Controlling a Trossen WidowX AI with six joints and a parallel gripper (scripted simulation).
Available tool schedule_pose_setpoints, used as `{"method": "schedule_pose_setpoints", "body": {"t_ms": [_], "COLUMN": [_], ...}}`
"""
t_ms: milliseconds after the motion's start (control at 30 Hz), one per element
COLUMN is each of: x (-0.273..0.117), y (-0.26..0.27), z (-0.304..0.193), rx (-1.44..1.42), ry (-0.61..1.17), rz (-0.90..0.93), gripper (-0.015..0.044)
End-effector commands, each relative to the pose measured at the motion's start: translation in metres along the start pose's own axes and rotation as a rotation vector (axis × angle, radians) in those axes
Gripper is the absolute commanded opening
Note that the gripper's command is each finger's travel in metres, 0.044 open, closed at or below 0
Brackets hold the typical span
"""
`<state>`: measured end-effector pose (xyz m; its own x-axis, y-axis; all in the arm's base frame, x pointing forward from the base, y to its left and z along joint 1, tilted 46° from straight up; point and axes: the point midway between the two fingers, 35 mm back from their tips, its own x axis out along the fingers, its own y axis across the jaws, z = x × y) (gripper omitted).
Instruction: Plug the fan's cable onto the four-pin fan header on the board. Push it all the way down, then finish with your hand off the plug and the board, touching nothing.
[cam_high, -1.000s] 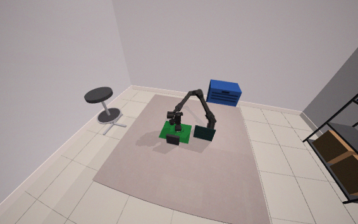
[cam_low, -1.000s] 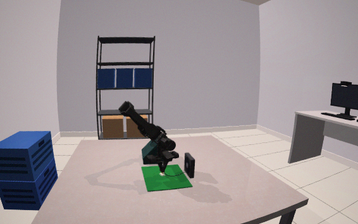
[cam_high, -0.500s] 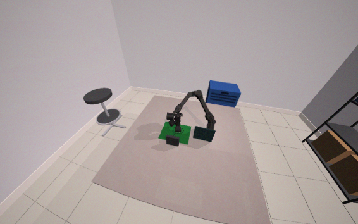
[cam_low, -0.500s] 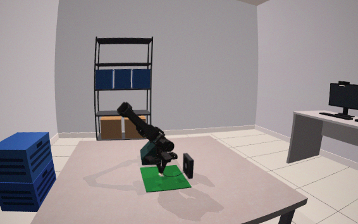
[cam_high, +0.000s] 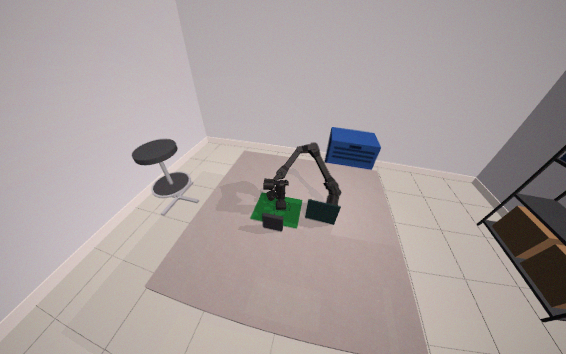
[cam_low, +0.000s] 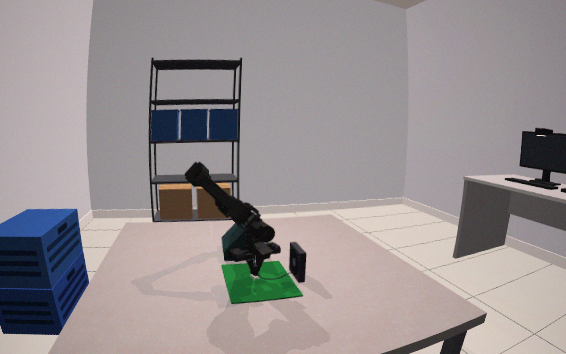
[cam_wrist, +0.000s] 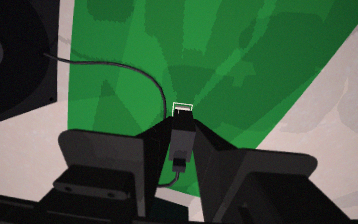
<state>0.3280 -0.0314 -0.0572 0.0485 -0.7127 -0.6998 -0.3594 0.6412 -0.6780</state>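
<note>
The green board lies flat on the table. The small white-rimmed header is on it; the rest of the header is hidden behind the plug. My gripper is shut on the dark plug, low over the board at the header. The plug's front end covers the header's near part in the wrist view; how deep it sits cannot be told. The black fan stands upright beside the board. Its thin cable loops over the board to the plug's rear.
A dark green upright panel stands beside the board, near the arm's base. The fan stands close on the gripper's other side. The table top extends around them. A stool, blue cabinet and shelves are farther away.
</note>
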Motion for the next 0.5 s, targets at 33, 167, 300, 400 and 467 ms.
{"method": "schedule_pose_setpoints", "body": {"t_ms": [33, 167, 300, 400, 467], "x": [0.0041, 0.0066, 0.0083, 0.0098, 0.0066], "y": [0.0004, 0.0004, 0.0003, 0.0003, 0.0002], "z": [-0.0005, -0.0005, -0.0006, -0.0006, -0.0001], "rx": [-0.004, -0.004, -0.004, -0.004, -0.002], "ry": [0.002, 0.002, 0.002, 0.002, -0.002], "rz": [-0.002, -0.002, -0.002, -0.002, -0.002], "gripper": [0.0000, 0.0000, 0.0000, 0.0000, 0.0026]}}
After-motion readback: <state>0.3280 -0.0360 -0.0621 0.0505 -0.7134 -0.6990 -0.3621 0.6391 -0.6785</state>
